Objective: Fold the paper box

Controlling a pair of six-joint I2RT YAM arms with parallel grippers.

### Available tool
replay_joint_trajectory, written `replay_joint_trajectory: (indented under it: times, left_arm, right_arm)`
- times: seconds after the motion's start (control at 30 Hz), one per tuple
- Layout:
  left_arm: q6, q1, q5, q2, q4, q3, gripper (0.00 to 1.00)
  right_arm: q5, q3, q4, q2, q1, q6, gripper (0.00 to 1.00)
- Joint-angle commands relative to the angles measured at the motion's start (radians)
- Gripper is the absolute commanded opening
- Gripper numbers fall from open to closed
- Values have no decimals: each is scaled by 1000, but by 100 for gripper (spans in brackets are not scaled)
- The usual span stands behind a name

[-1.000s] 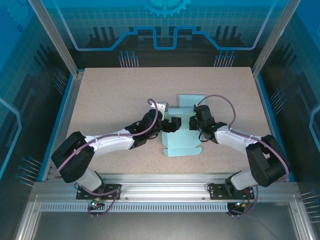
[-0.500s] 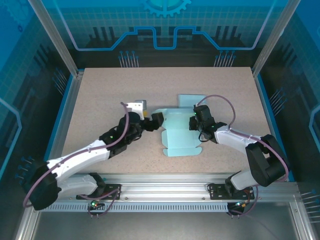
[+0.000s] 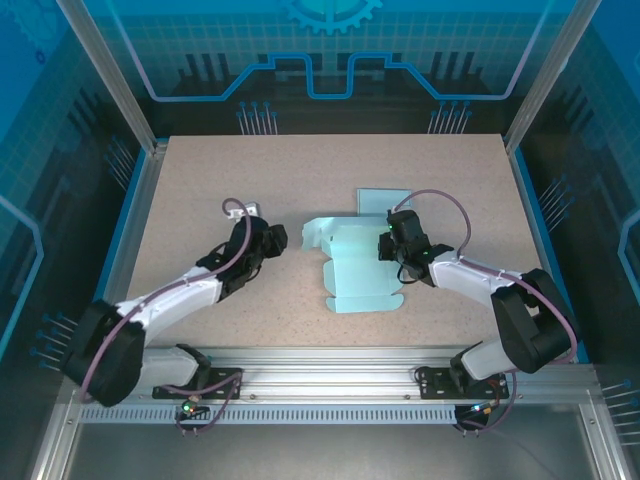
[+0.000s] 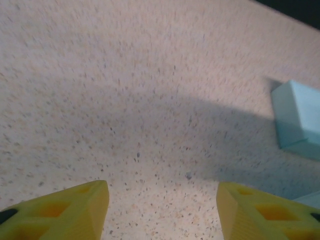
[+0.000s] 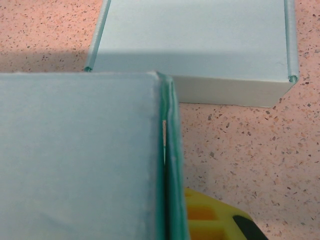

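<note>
The light teal paper box [image 3: 358,270] lies partly folded in the middle of the table, its left flap [image 3: 322,233] raised. My left gripper [image 3: 277,240] hovers left of that flap, apart from it. Its yellow fingers [image 4: 65,210] stand open over bare table, with a corner of a second teal box [image 4: 299,120] at the right. My right gripper [image 3: 390,246] is shut on the box's doubled right wall [image 5: 169,165]. One yellow finger [image 5: 215,220] shows outside the wall; the other is hidden behind the panel. The second box lies closed beyond.
The speckled tabletop [image 3: 220,190] has bare room to the left and at the back. Aluminium posts [image 3: 110,80] and blue side rails [image 3: 125,215] fence the table. The arm bases sit on the near rail [image 3: 320,375].
My left gripper has let go of the box's left flap and drawn back to the left, its jaws narrowing. The flap now stands raised. The right gripper has not moved.
</note>
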Motion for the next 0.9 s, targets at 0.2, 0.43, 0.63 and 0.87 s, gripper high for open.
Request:
replay_joint_trajectory:
  times: [0.2, 0.43, 0.63, 0.87]
  left_arm:
    - [61, 7, 247, 224, 188, 72, 51]
    - [38, -14, 350, 236, 212, 78, 47]
    - [15, -51, 385, 231, 215, 83, 47]
    - [-19, -77, 433, 222, 217, 88, 47]
  right_arm:
    - [-18, 15, 13, 9, 13, 12, 1]
    - [-22, 27, 13, 29, 12, 13, 1]
    - [-22, 29, 11, 31, 13, 15, 1]
    - [-22, 26, 11, 27, 13, 15, 1]
